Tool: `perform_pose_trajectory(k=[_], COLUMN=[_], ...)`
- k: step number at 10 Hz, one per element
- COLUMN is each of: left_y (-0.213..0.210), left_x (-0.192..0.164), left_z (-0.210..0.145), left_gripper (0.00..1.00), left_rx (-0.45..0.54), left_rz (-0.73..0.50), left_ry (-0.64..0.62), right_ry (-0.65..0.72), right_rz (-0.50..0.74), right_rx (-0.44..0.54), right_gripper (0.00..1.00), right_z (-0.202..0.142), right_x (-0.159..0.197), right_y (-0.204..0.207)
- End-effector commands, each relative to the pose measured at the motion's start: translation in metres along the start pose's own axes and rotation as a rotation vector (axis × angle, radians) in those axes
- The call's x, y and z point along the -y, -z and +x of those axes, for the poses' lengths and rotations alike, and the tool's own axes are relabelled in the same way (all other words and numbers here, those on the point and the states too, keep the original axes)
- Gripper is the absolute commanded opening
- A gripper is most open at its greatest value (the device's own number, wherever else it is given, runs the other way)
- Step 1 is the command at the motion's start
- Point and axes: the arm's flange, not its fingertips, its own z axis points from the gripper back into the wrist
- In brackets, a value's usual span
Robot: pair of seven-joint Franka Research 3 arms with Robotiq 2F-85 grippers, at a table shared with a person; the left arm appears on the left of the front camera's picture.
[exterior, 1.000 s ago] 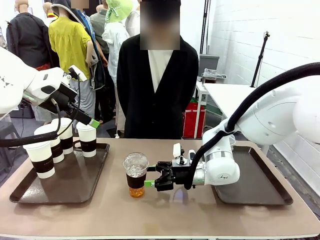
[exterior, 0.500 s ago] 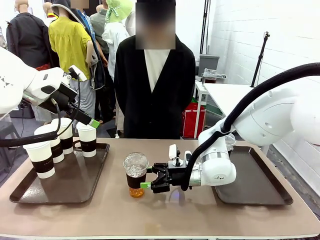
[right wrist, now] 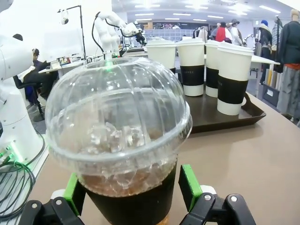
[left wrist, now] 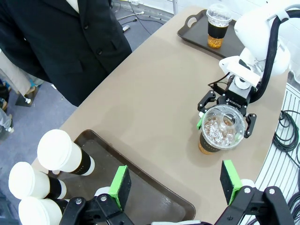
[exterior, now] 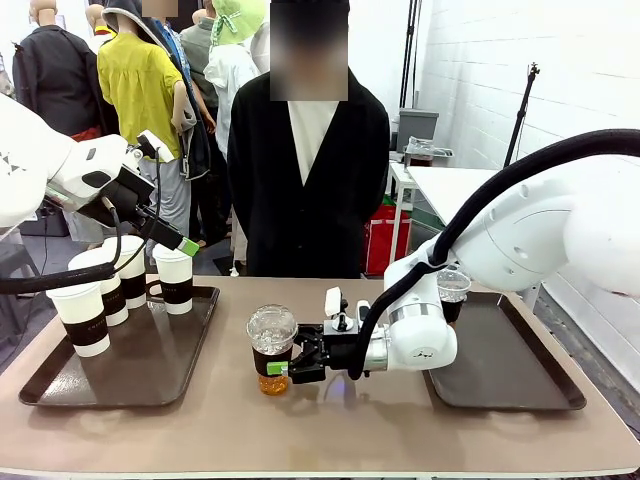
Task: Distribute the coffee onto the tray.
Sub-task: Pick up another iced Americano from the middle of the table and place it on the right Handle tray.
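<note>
From the front we see the right gripper (exterior: 281, 366) level with a clear plastic dome-lidded cup of dark-amber iced drink (exterior: 271, 349) that stands on the bare tan table (exterior: 330, 420) between two dark brown trays. Its jaws are spread, one green pad on either side of the cup's dark sleeve; whether the pads touch it we cannot tell. The right wrist view adds the ice under the dome and both pads flanking the sleeve. A second dome-lidded cup (exterior: 452, 293) stands on the right tray (exterior: 520, 370). Four white paper cups with dark brown sleeves (exterior: 95, 290) stand on the left tray (exterior: 140, 370). The left gripper (left wrist: 176, 183) hangs above that tray with its fingers wide apart, holding nothing. A person in a black jacket (exterior: 308, 170) stands at the far side.
</note>
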Motion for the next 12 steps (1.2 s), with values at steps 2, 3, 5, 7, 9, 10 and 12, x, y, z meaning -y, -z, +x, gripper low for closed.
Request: perform_pose_trajectory(k=[2, 3, 5, 7, 9, 10, 12], left_y=[0.000, 0.000, 0.000, 0.000, 0.000, 0.000, 0.000], left_x=[-0.002, -0.002, -0.002, -0.002, -0.002, -0.002, -0.002], left_z=[-0.001, -0.001, -0.001, -0.001, -0.001, -0.001, -0.001], left_gripper=[1.00, 1.00, 1.00, 1.00, 1.00, 1.00, 1.00], left_rx=[0.000, 0.000, 0.000, 0.000, 0.000, 0.000, 0.000], left_rz=[-0.008, -0.008, -0.008, -0.008, -0.008, -0.008, -0.008], left_ry=[-0.005, -0.005, -0.005, -0.005, -0.005, -0.005, -0.005], right_ry=[0.016, 0.019, 0.030, 0.023, 0.033, 0.033, 0.036], right_rz=[-0.005, -0.001, 0.005, 0.007, 0.006, 0.007, 0.003], right_rx=[-0.007, -0.007, -0.006, 0.007, 0.014, 0.014, 0.022], right_gripper=[1.00, 1.00, 0.80, 0.61, 0.61, 0.61, 0.61], right_z=[-0.001, 0.000, 0.001, 0.000, 0.003, 0.006, 0.023], right_x=[0.006, 0.007, 0.004, 0.005, 0.004, 0.002, -0.004], right_y=[0.016, 0.016, 0.014, 0.012, 0.008, 0.004, -0.016])
